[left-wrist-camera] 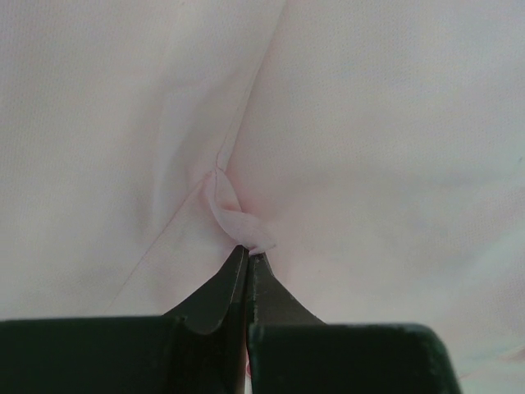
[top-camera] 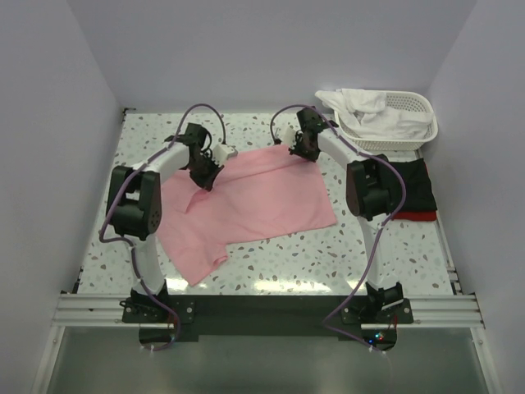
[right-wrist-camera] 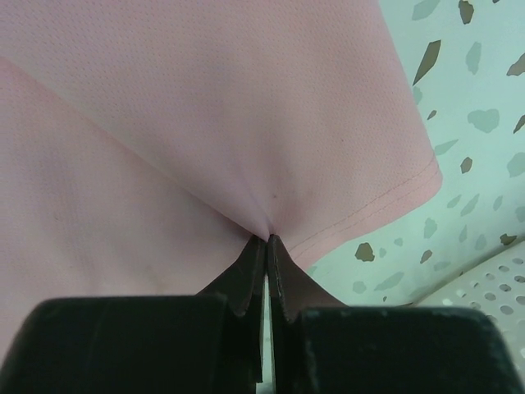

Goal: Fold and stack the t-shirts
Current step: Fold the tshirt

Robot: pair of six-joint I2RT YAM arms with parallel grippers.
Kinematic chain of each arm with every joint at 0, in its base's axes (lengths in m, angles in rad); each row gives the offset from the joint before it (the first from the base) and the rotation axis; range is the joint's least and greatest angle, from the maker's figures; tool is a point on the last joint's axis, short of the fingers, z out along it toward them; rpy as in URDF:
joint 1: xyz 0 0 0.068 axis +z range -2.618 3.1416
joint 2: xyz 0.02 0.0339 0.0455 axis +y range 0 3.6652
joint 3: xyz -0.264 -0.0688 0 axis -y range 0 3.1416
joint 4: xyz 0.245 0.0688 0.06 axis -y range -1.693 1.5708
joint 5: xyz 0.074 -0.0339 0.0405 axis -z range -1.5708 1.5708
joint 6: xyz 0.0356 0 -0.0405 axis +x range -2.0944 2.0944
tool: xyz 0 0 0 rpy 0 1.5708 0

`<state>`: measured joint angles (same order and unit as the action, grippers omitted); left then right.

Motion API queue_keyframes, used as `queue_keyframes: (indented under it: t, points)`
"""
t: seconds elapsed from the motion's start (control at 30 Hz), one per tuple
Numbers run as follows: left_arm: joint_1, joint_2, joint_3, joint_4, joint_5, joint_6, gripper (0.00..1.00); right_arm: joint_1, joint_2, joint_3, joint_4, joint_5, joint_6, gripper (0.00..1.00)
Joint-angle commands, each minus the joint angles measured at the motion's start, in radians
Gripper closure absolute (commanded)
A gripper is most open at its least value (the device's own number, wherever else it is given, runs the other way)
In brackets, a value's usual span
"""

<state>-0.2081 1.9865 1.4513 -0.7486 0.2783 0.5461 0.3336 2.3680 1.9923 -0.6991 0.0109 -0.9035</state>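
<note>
Top external: clamped tight on pink t-shirt (top-camera: 262,197) with left claw (left-wrist-camera: 248,251) and right claw (right-wrist-camera: 268,240), presumably for folding

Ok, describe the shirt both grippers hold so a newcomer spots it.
On the speckled table, look at the middle. The pink t-shirt lies spread there, pinched by the left gripper and right gripper. It alone is pink; the black shirt to its right is folded.

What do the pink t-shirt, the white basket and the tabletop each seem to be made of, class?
The pink t-shirt: probably soft matte knit cloth; fine dotted texture, stitched hem, puckers. The white basket: likely moulded plastic; rigid lattice of holes. The tabletop: terrazzo-look, pale with dark flecks; stone or laminate, cannot tell.
</note>
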Motion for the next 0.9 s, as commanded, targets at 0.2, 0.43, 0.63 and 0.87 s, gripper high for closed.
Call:
queue_keyframes:
  t: [0.2,0.43,0.63,0.87]
  points:
    - [0.012,-0.068,-0.009,-0.003,-0.025,0.049,1.00,-0.001,-0.125,-0.063,-0.043,-0.008,-0.064,1.00]
    - [0.032,-0.072,0.000,-0.043,0.015,0.074,0.72,0.008,-0.116,-0.041,-0.127,-0.038,-0.061,0.68]
    - [0.182,-0.107,0.064,-0.084,0.139,0.025,0.50,-0.007,-0.139,0.057,-0.263,-0.150,-0.017,0.44]
    - [0.236,-0.069,0.006,-0.048,0.050,-0.005,0.50,-0.002,-0.086,0.125,-0.275,-0.172,0.106,0.45]
